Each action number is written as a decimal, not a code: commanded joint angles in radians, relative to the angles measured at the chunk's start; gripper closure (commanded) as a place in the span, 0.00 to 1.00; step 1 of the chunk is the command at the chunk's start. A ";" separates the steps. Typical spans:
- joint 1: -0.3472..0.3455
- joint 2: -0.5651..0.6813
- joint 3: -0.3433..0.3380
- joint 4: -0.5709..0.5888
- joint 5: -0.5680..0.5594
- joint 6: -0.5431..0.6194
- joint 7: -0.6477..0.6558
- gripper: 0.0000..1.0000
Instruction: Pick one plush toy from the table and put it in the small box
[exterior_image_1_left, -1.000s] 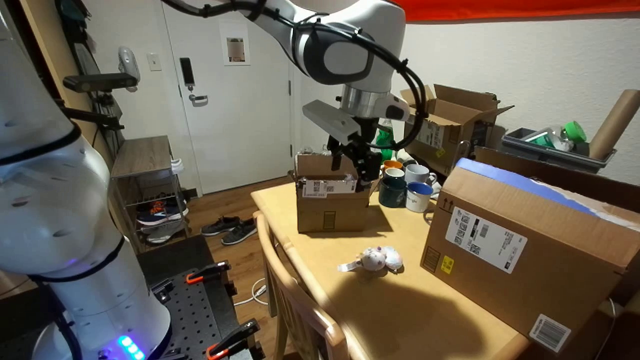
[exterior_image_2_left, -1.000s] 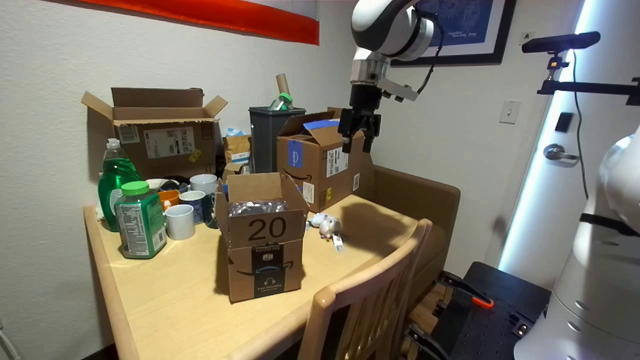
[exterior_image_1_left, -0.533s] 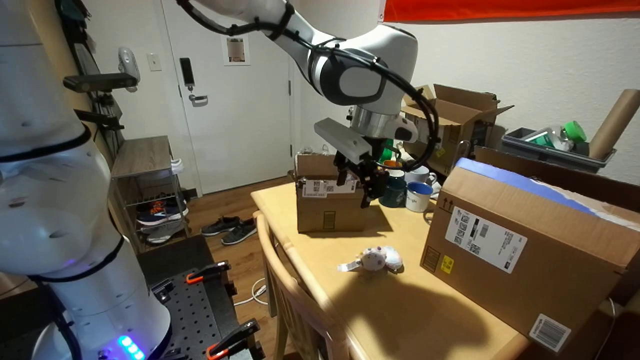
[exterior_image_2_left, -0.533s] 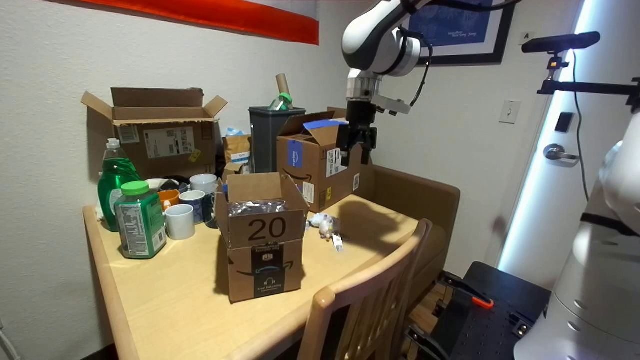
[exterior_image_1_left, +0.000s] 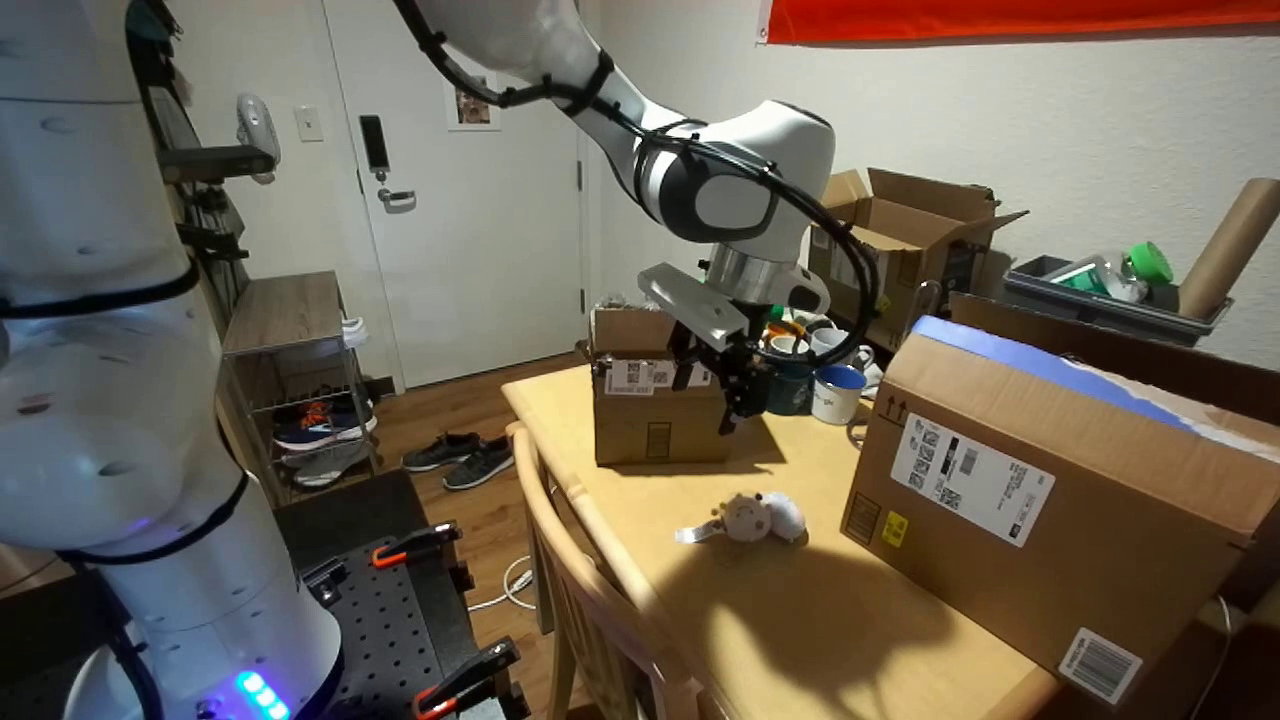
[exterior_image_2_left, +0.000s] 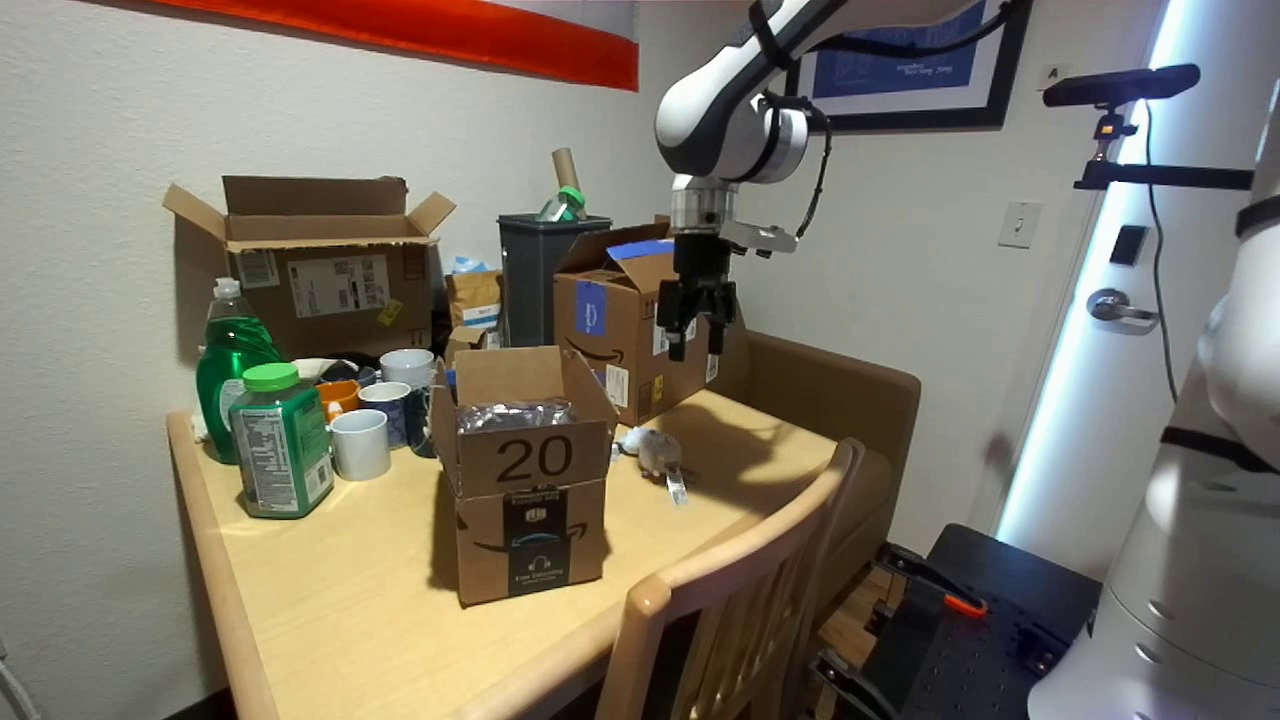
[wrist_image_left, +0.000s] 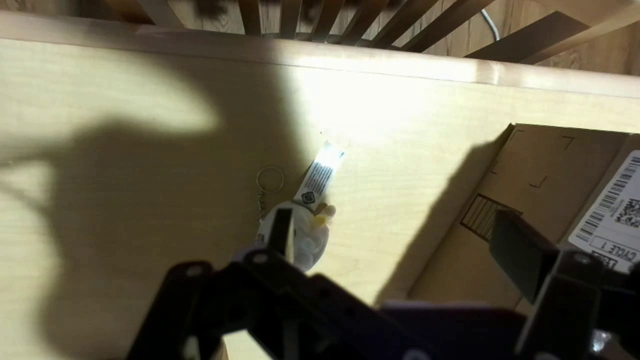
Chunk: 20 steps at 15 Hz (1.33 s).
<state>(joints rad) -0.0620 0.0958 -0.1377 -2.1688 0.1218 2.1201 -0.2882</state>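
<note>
With gripper (exterior_image_2_left: 696, 346) spread wide, holding nothing, do not lower off-centre: liable to press on toy (exterior_image_2_left: 657, 453) instead of straddling, or clip nearby box (exterior_image_1_left: 625, 430).

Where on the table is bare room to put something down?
Free: the table between the green jar and small box, and the shadowed part bordered by plush toy, big carton and chair. Crowded: along the wall, with mugs and green bottle.
</note>
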 joint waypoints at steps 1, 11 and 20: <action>-0.025 0.062 0.020 0.045 0.009 0.013 0.001 0.00; -0.029 0.205 0.050 0.121 -0.005 0.034 0.032 0.00; -0.059 0.284 0.057 0.213 0.006 0.036 0.026 0.00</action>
<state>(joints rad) -0.0888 0.3465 -0.1013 -2.0219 0.1210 2.1672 -0.2684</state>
